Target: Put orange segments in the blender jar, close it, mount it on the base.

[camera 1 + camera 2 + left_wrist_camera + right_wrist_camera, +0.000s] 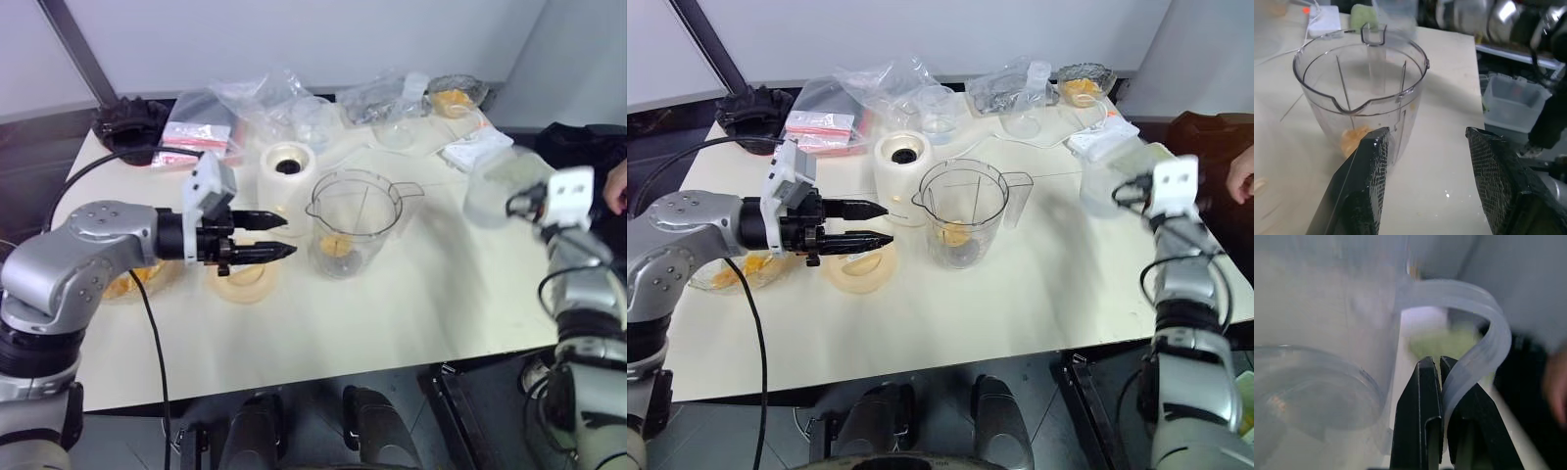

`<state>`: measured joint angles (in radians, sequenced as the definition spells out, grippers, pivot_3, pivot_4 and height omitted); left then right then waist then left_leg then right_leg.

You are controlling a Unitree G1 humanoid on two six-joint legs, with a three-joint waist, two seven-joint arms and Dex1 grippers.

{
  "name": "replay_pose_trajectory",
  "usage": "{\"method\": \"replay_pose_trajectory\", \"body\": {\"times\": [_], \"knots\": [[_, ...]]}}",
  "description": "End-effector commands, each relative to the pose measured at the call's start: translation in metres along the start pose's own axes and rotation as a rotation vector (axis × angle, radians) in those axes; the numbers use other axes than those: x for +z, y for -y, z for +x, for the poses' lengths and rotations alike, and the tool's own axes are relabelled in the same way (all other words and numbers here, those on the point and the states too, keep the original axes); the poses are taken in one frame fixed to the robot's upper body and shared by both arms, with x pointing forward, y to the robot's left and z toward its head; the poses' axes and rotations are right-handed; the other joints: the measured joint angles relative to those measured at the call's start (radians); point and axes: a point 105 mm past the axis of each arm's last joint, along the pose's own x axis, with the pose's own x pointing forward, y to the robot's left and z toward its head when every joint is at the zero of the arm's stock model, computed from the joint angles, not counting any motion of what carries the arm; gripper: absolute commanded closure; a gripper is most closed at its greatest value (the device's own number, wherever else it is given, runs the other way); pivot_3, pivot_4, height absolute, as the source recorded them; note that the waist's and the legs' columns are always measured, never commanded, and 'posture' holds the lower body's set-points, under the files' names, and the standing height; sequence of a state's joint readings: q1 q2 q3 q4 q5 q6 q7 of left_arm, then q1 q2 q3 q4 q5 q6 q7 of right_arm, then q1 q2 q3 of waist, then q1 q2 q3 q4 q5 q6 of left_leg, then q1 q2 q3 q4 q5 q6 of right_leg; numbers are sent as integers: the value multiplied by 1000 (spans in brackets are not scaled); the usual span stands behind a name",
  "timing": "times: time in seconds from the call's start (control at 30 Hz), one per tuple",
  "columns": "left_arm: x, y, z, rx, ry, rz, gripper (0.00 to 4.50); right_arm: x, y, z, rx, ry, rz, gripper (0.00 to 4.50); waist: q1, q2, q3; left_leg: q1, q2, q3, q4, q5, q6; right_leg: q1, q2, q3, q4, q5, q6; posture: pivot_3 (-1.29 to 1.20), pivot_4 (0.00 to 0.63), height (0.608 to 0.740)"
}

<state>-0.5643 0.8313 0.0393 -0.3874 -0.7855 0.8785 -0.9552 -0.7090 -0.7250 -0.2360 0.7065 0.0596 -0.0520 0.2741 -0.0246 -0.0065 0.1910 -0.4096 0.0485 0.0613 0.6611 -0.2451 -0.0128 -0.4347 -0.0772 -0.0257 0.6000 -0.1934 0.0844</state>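
The blender jar (pixel 353 220) stands upright and uncovered in the middle of the table, with orange segments (pixel 336 245) at its bottom. Behind it and to its left is the white base (pixel 289 171). My left gripper (pixel 290 236) hovers open and empty just left of the jar, above a round peach lid (pixel 243 279); its fingers (pixel 1371 161) point at the jar (pixel 1359 83). Further orange segments lie in a bowl (pixel 735 274) at the left, under my left arm. My right gripper (pixel 1440 360) is shut on the handle of a smaller clear jug (pixel 500 186), held up over the table's right edge.
Plastic bags (pixel 265 98) and a glass bowl of orange pieces (pixel 456 96) crowd the back of the table. A black object (pixel 132 122) sits at the back left, a white packet (pixel 475 149) at the back right. A person's hand (pixel 617 186) shows at the right edge.
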Motion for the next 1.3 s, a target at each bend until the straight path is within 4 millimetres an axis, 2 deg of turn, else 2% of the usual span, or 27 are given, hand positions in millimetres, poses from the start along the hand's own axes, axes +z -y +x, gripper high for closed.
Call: {"method": "replay_pose_trajectory", "body": {"times": [0.03,0.17,0.3,0.4,0.53,0.7,0.87,1.3], "knots": [[12,-12,-9,51,13,71,1933,54,-1,9,75,113,-24,4439,4,0,0,0,0,-1,-1,0,0,0,1,0,0,0,0,0,150,740],[16,-28,-15,111,24,92,1933,98,-20,10,196,224,-45,4439,10,-1,0,-1,0,-1,-2,0,0,0,1,-1,-2,1,-2,0,150,740],[15,-31,-19,122,19,102,1933,116,-34,6,266,276,-108,4439,11,-1,0,-6,-1,1,-2,0,0,-3,-2,-1,-3,1,-2,0,150,740],[13,-32,-21,126,18,103,1933,134,-48,2,324,325,-141,4439,11,-1,0,-16,-1,1,2,0,0,-12,-2,-1,-2,4,1,0,150,740],[11,-31,-18,128,20,103,1933,148,-63,-2,388,369,-182,4439,11,-1,0,-16,-1,1,2,0,0,-12,-2,-2,-2,4,1,0,150,740],[9,-29,-16,128,23,102,1933,159,-75,-9,458,436,-253,4439,12,-1,0,-16,0,1,2,0,0,-12,-2,-2,-1,3,0,0,150,740],[9,-27,-14,128,25,101,1933,161,-87,-15,516,474,-351,4439,11,-1,0,-16,0,1,3,0,0,-12,-2,-2,-1,3,1,0,150,740],[10,-28,-7,122,35,98,1933,170,-90,-16,491,556,-522,4439,11,-1,0,-16,0,1,3,0,0,-12,-2,-2,1,4,1,0,150,740]]}}
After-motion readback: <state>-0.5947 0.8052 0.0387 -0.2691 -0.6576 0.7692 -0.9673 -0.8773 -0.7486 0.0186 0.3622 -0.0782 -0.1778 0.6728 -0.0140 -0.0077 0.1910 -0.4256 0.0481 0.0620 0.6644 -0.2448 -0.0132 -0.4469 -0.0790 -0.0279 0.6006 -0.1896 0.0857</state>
